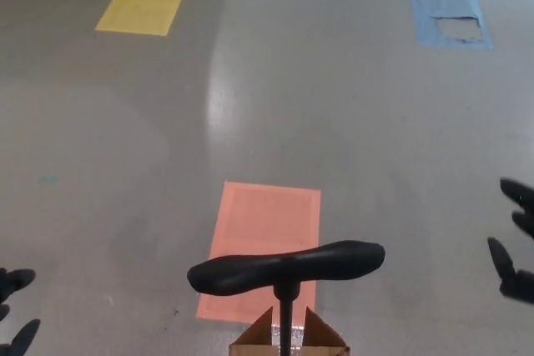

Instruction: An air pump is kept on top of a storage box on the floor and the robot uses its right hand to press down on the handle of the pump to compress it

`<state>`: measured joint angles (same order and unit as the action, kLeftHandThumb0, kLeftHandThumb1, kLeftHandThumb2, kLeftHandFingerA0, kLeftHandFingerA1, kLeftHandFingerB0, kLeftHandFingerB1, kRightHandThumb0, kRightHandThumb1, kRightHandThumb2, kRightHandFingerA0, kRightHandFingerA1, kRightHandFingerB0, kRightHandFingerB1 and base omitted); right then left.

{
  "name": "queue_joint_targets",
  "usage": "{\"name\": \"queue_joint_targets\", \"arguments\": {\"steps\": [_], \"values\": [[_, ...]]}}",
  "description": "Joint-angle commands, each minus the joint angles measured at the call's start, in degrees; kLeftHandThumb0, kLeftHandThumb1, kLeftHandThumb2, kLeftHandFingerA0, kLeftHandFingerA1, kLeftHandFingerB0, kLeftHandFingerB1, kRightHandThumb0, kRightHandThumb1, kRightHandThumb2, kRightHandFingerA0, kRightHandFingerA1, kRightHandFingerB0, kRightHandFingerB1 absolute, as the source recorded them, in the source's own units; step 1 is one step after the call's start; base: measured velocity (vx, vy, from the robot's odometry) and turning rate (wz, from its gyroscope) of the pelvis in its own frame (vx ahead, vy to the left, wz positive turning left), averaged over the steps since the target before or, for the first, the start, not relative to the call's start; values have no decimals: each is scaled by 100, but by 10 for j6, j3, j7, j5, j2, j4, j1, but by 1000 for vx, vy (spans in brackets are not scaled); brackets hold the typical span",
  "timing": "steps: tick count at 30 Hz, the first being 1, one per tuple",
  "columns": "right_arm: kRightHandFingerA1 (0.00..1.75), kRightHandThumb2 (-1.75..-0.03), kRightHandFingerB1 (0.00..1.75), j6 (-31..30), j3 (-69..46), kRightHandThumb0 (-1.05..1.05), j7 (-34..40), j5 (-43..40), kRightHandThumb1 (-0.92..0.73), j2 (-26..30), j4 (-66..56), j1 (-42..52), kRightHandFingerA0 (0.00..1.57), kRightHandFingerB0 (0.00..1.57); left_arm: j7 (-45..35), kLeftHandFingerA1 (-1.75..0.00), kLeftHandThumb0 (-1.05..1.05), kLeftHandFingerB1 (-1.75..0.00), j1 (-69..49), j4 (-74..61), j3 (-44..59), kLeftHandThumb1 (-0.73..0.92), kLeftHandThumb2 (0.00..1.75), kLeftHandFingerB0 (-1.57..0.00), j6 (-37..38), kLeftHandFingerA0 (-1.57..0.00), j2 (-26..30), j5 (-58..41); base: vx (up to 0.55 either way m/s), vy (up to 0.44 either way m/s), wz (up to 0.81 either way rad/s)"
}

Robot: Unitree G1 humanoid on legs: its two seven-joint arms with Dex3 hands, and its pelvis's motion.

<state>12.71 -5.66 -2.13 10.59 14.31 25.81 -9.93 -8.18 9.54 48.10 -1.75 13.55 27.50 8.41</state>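
Head view, nearest first. At the bottom edge the storage box (289,344) shows only as brown cardboard flaps, with the air pump (285,310) rising out of it on a thin black shaft. The pump handle (286,266), a black T-bar, stands level above the box and is fully raised, with nothing touching it; its right end is slightly thicker and sits a little higher in the picture than the left.

The left hand (15,310) lies at the lower left corner, well apart from the handle, holding nothing; only dark fingertips show, spread apart. The right hand (513,243) hangs at the right edge, above the handle's level in the picture and well apart from it, its fingers (498,254) wide and empty.

Step in hand, as judged: raising the right hand, clear of the handle. To press the handle well, the hand should travel inward and settle on top of the bar close to the shaft, not at the far right end, so that the push runs straight down the shaft and does not tip the pump or the light box beneath. Contact first, then a steady vertical press.

Beyond the pump lie an orange floor patch (265,231) just behind the handle, then bare grey floor (334,106), and farthest off a yellow patch (143,5) and a torn blue patch (450,17)
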Motion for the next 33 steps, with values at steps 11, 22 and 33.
{"name": "queue_joint_targets", "arguments": {"steps": [11,22,33], "values": [[25,-68,24,-94,-16,-80,-30,-54,-85,39,-789,-160,13,12,-35,-48,-33,-47,20,12,2,63,115,0,64,0,30,0,0,0,0],[18,-121,18,-208,84,-79,-143,-2,-83,67,-793,-250,0,0,-34,-33,-67,-29,17,32,-2,92,70,-15,69,-13,27,2,0,0,0],[12,-124,12,-291,156,-90,-224,48,-89,81,-776,-339,0,0,-31,-49,-32,-47,8,3,-14,66,118,0,75,0,41,19,0,0,0]]}}
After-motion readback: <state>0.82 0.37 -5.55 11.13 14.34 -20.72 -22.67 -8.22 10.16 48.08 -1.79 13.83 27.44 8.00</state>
